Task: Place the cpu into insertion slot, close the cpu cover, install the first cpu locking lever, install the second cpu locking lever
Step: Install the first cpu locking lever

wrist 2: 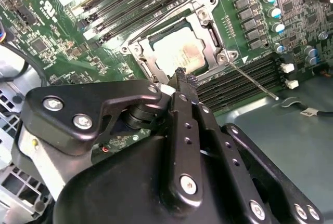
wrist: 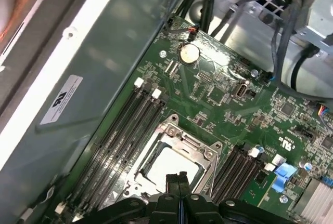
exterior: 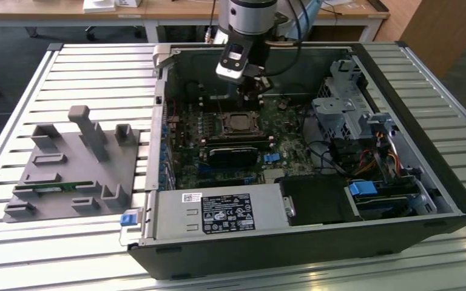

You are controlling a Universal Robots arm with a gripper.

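Observation:
The cpu (wrist 2: 178, 52) lies in its socket on the green motherboard (exterior: 216, 167), its pale metal top showing through the window of the cpu cover (wrist 2: 208, 26). The cover lies flat over it. In the first wrist view the cpu (wrist: 169, 164) and cover (wrist: 182, 140) sit just beyond my fingertips. My gripper (wrist 2: 182, 74) hovers above the socket's edge, shut with nothing between its fingers. From the exterior view the gripper (exterior: 252, 97) hangs inside the case just behind the socket (exterior: 237, 123). A thin locking lever (wrist 2: 252, 81) sticks out from the socket corner over the memory slots.
The open computer case (exterior: 427, 182) lies on a slatted table. A power supply (exterior: 216, 212) fills the case's near side, and a drive cage (exterior: 351, 109) with cables is at the exterior view's right. A grey fixture (exterior: 71, 163) stands outside at the exterior view's left. A coin cell (wrist: 189, 52) lies beyond the socket.

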